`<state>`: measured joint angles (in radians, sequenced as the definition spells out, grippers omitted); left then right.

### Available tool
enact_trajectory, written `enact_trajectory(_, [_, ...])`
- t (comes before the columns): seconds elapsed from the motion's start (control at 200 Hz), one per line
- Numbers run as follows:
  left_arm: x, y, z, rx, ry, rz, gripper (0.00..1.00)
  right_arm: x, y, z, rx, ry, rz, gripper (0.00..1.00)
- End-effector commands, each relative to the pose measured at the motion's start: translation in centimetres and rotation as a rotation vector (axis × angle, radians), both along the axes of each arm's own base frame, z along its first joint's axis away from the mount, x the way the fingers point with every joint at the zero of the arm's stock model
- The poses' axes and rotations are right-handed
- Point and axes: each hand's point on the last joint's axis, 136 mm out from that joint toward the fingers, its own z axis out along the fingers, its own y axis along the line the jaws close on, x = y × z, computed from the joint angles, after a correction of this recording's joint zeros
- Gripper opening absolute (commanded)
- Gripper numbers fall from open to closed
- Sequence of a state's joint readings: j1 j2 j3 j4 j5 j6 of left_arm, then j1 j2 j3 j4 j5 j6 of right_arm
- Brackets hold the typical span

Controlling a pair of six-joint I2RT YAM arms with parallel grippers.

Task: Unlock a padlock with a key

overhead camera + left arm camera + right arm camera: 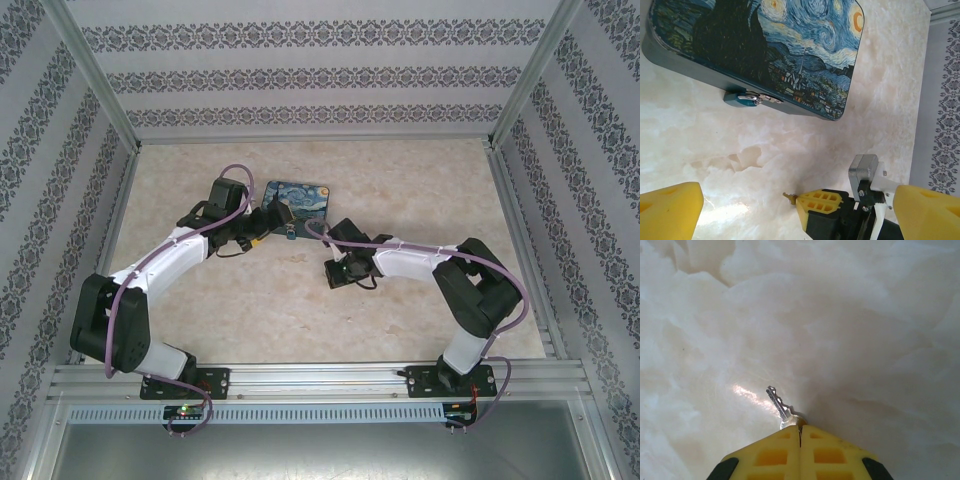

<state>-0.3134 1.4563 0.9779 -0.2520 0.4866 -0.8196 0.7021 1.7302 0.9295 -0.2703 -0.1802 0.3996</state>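
Clamping the key, right pincer apart from padlock at box (left pincer released)

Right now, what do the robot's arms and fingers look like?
Both the left arm and right arm have white shells with chunky black joints. A thin purple cable loops along each one. The fingers are bright yellow blocks with little square holes moulded in, on black mounts.

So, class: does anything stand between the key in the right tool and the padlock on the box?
Nothing visible: only bare table lies between the key and the padlock at the front of the box.
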Motion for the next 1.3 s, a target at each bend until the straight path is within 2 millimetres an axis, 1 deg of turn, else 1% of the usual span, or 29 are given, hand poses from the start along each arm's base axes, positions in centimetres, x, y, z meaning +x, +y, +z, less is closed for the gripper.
enact_trajectory(0.0, [0.0,-0.5,0.0,-0.008,-0.025,-0.032,0.98,-0.4,0.1,0.4,0.042,0.018,-0.02,0.0])
enact_trajectory(0.065, [-0.1,-0.5,0.0,-0.011,-0.023,-0.035,0.98,-0.4,0.1,0.5,0.057,0.017,-0.031,0.0])
enact_trajectory(0.26, [-0.3,-0.9,-0.2,-0.033,-0.013,-0.049,0.97,-0.2,0.4,2.0,0.126,-0.003,-0.064,0.0])
enact_trajectory(0.48, [-0.7,-1.7,-0.5,-0.068,0.01,-0.068,0.97,0.3,0.3,4.7,0.183,-0.049,-0.091,0.0])
enact_trajectory(0.67, [-1.1,-3.3,-0.5,-0.153,0.03,-0.087,0.96,1.0,0.6,7.5,0.242,-0.083,-0.122,0.0])
enact_trajectory(0.744, [-1.0,-4.2,-0.1,-0.199,0.026,-0.095,0.92,1.4,0.9,8.8,0.274,-0.094,-0.142,0.0])
enact_trajectory(0.834, [-0.7,-5.3,0.5,-0.258,0.018,-0.101,0.85,1.8,1.3,10.3,0.313,-0.102,-0.168,0.0])
enact_trajectory(0.979, [-0.5,-6.7,0.9,-0.316,0.009,-0.112,0.65,2.4,1.9,12.1,0.367,-0.114,-0.205,0.0])
enact_trajectory(1.049, [-0.5,-7.1,1.0,-0.321,0.005,-0.12,0.58,2.7,2.0,12.7,0.385,-0.124,-0.221,0.0])
enact_trajectory(1.129, [-0.7,-7.5,0.9,-0.321,0.008,-0.126,0.55,2.9,2.1,13.3,0.403,-0.134,-0.235,0.0])
enact_trajectory(1.199, [-0.8,-7.9,0.7,-0.322,0.012,-0.131,0.5,3.0,2.1,13.6,0.417,-0.138,-0.244,0.0])
enact_trajectory(1.299, [-0.9,-8.5,0.7,-0.326,0.013,-0.139,0.48,3.2,2.3,14.2,0.432,-0.147,-0.245,0.0])
